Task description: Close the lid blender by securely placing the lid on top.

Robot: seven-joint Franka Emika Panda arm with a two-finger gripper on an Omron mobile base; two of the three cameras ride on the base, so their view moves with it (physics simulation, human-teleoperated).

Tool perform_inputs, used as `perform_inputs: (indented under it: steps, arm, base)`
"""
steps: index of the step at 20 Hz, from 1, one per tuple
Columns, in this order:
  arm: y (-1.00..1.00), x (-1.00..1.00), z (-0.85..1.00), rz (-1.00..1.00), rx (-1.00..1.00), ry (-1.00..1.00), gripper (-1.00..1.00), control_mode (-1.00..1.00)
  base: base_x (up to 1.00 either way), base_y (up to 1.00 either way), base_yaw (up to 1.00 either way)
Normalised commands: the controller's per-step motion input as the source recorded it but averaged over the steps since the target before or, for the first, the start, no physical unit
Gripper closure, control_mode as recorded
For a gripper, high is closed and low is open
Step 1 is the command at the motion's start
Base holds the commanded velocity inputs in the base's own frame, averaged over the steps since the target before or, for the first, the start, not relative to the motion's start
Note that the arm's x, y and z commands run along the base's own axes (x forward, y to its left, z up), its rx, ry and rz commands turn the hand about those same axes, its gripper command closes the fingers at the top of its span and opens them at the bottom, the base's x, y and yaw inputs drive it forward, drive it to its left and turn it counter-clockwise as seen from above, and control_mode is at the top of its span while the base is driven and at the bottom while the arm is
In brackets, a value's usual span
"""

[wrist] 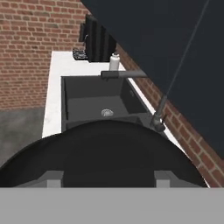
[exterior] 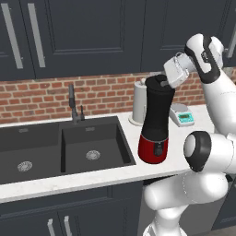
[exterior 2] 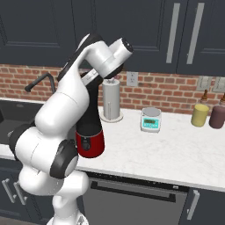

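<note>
**Lid held at the blender's rim, seating to finish**

Sink (exterior: 64, 147) takes the left of the counter, with the dark faucet (exterior: 72, 103) rising behind it against the brick wall. To its right, near the counter's front edge, stands the blender (exterior: 156, 120), a matte black waisted jar on a glossy red base. The gripper (exterior: 165, 84) reaches in sideways at the jar's top from the right, its jaws drawn in and pinching the lid (exterior: 157, 81), a black disc that sits at the rim. In the hand view the lid's broad dark round top (wrist: 105, 153) lies across the foreground between the finger tips. Just behind the blender stands the white paper towel roll (exterior: 138, 103), and to the right of that the small grey kitchen scale (exterior: 183, 115) with its green display. Two bottles, one yellow (exterior 2: 200, 113) and one dark (exterior 2: 218, 115), stand far to the right.

The step looks like the final seating. Done well, the lid should be kept level and centred over the rim, pressed straight down and let go only once it sits flush all round. Whether it is already fully seated cannot be told. A sideways push could tip the tall jar.
</note>
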Motion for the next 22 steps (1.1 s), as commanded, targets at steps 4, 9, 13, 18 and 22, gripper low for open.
perform_inputs:
  steps: [4, 9, 13, 18, 22]
  arm:
    - [0.0, 0.0, -0.04, 0.0, 0.0, 0.05, 1.0, -1.0]
    - [0.08, -0.13, -0.05, 0.0, 0.05, 0.0, 1.0, -1.0]
    - [0.23, 0.0, 0.0, 0.0, 0.03, 0.0, 1.0, -1.0]
    - [0.23, -0.1, -0.2, 0.0, 0.0, 0.0, 1.0, -1.0]
    - [-0.07, 0.01, -0.3, 0.0, -0.02, -0.09, 1.0, -1.0]
  base:
    - [0.0, 0.0, 0.0]
    - [0.0, 0.0, 0.0]
    - [0.0, 0.0, 0.0]
    - [0.0, 0.0, 0.0]
    - [0.0, 0.0, 0.0]
